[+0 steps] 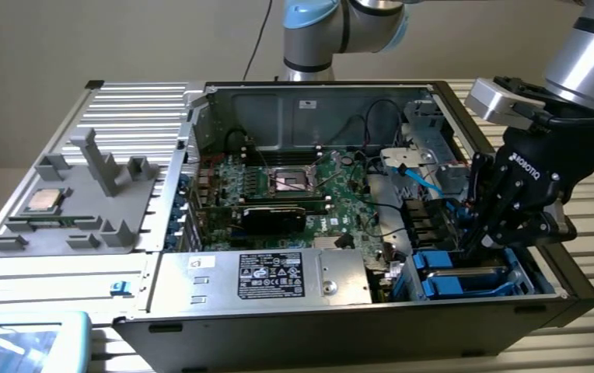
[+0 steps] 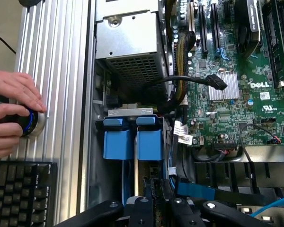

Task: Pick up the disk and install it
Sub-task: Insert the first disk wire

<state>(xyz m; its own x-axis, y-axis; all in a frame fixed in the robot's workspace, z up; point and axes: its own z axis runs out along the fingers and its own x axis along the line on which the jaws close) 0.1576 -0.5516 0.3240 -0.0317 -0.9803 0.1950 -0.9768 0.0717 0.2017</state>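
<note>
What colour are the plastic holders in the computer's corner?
Bright blue holders, clearest in the wrist view.

White lettering "ROBOTIQ" runs down the black gripper body, right of the exterior frame. White "DELL" is printed on the green motherboard, upper right of the wrist frame. The power supply's black label carries illegible print.

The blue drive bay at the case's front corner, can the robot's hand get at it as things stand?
Probably yes. The hand is already down inside the open case, right at the blue drive bay, and no cable crosses in between.
</note>
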